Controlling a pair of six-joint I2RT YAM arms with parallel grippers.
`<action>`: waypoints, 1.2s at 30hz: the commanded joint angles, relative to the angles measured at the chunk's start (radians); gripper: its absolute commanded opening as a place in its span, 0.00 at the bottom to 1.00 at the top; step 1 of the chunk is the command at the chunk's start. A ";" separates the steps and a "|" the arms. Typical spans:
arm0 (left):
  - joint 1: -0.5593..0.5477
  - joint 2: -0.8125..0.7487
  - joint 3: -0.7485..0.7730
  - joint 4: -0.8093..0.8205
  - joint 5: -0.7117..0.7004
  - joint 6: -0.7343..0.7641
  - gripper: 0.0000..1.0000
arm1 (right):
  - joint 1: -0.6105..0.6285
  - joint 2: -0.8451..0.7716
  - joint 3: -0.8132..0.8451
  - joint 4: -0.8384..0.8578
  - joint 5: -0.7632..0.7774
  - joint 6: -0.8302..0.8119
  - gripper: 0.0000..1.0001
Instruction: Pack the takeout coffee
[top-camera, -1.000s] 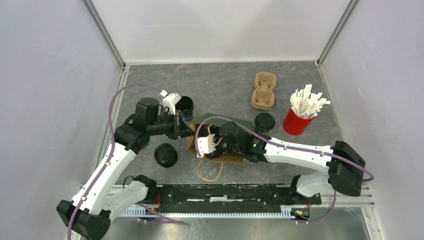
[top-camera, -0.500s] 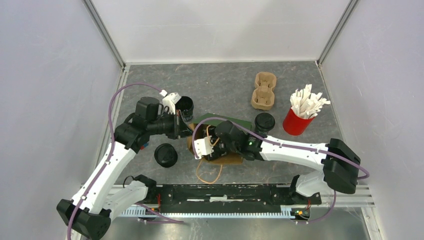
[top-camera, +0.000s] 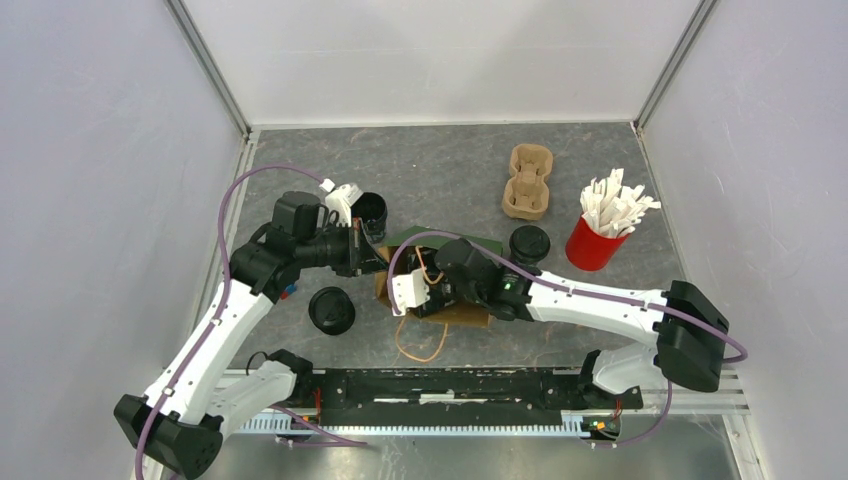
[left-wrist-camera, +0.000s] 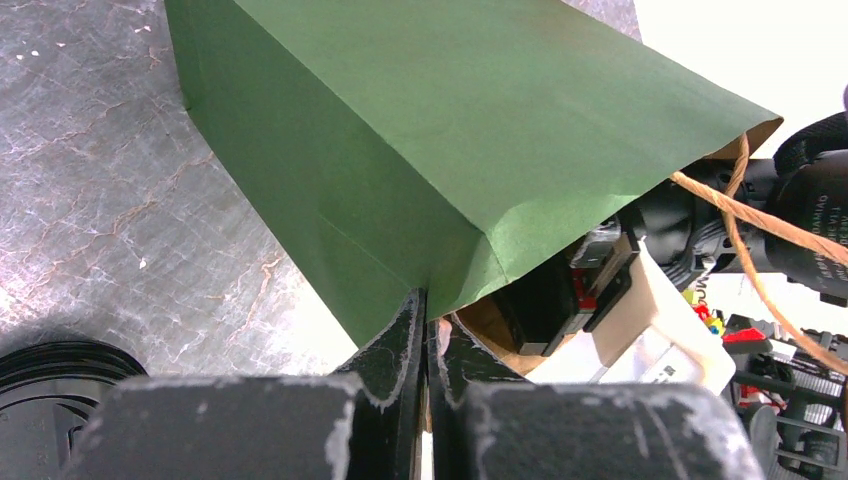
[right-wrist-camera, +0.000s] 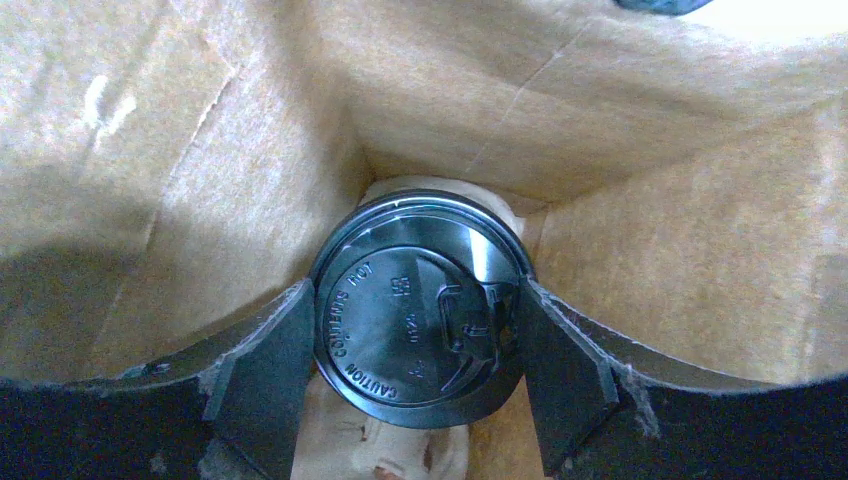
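Observation:
The green paper bag (top-camera: 455, 243) lies tilted at mid-table with its brown inside facing up. My left gripper (left-wrist-camera: 427, 305) is shut on the edge of the bag's mouth (left-wrist-camera: 450, 130) and holds it open. My right gripper (right-wrist-camera: 415, 295) is inside the bag, its fingers (right-wrist-camera: 270, 350) pressed on both sides of a lidded black coffee cup (right-wrist-camera: 400, 330) at the bag's bottom. In the top view the bag hides the right fingers. Other black cups stand outside: one by the left wrist (top-camera: 371, 210), one lidded at the front left (top-camera: 331, 310), one right of the bag (top-camera: 529, 244).
The tan pulp cup carrier (top-camera: 527, 182) lies at the back right. The red cup of white packets (top-camera: 594, 243) stands to its right. The bag's tan handle loop (top-camera: 420, 342) lies on the table in front. A black lid shows at the lower left of the left wrist view (left-wrist-camera: 50, 400).
The right wrist shifted slightly left and then back at the bag's mouth. The left gripper kept its hold on the bag's edge.

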 joint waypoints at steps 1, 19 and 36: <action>-0.001 -0.006 0.030 -0.011 0.012 -0.058 0.07 | -0.004 -0.034 -0.006 0.055 0.004 -0.017 0.73; -0.001 -0.033 -0.014 0.034 0.061 -0.080 0.07 | -0.004 0.014 -0.010 0.081 0.094 -0.048 0.74; -0.001 -0.042 -0.034 0.041 0.065 -0.095 0.06 | -0.004 0.064 0.002 0.107 0.074 -0.070 0.73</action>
